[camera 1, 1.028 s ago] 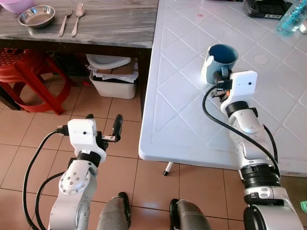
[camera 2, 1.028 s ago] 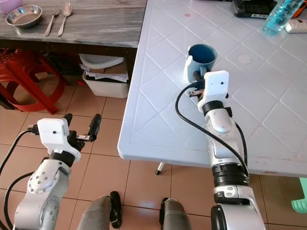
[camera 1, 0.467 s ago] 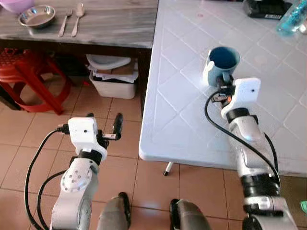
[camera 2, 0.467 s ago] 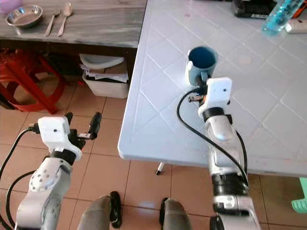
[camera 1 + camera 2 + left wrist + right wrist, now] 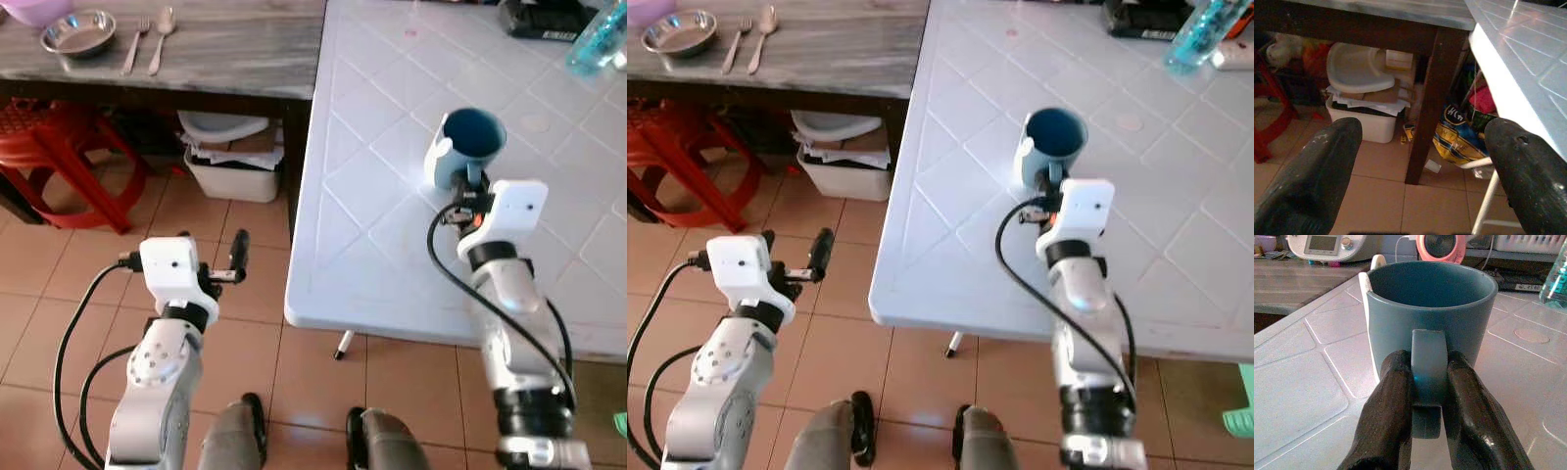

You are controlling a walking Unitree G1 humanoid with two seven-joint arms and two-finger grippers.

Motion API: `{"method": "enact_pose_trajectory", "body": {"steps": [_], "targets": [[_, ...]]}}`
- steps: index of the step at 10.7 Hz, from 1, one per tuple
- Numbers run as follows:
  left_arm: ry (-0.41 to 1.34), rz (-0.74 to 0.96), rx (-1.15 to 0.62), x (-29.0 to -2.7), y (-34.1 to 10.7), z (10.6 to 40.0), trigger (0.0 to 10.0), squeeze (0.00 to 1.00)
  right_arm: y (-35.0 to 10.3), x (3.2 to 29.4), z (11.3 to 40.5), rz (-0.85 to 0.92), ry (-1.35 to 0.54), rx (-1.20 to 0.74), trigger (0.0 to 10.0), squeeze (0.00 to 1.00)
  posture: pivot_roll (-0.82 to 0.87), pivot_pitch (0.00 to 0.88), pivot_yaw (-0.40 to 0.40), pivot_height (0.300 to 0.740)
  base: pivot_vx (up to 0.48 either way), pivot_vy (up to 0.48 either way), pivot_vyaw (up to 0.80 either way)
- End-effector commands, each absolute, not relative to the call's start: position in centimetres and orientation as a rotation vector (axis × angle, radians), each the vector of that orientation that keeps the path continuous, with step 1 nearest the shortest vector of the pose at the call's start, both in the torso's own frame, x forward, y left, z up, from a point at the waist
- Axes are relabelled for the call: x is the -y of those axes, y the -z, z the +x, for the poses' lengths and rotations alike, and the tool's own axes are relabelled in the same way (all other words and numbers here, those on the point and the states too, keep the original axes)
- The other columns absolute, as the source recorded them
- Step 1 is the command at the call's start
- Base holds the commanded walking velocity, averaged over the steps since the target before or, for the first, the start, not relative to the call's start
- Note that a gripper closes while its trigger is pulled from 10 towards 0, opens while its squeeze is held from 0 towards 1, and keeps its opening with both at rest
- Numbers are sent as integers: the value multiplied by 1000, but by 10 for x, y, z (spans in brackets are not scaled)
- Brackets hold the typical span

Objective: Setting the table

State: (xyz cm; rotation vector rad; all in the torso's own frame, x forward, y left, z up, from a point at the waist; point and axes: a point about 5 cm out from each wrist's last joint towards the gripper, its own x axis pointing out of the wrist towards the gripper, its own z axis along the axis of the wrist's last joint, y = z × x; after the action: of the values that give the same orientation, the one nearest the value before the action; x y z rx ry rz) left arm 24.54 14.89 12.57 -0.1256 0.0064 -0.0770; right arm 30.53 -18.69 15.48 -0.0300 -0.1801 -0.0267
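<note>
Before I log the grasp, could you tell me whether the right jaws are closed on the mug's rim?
No, the right gripper pinches the blue mug by its handle.

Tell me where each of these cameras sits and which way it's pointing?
Head views: look forward and down at the white table; both silver arms show.
Left wrist view: looks along the open left claw toward a bin under the wooden table.
Right wrist view: looks along the right claw, pinching the blue mug handle.
Shared: mug, white table.
</note>
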Motion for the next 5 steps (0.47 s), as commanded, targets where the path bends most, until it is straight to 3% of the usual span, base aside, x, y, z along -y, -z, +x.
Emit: {"method": "enact_pose_trajectory", "body": {"steps": [1, 5], "targets": [[52, -115, -11, -153, -124, 245, 10000, 0, -133, 185, 300, -21, 17, 76, 10000, 0, -3, 197, 9, 740, 0, 0, 0], [46, -115, -11, -154, -123, 245, 10000, 0, -133, 182, 299, -57, 15, 56, 10000, 0, -2, 189, 8, 740, 0, 0, 0]]}}
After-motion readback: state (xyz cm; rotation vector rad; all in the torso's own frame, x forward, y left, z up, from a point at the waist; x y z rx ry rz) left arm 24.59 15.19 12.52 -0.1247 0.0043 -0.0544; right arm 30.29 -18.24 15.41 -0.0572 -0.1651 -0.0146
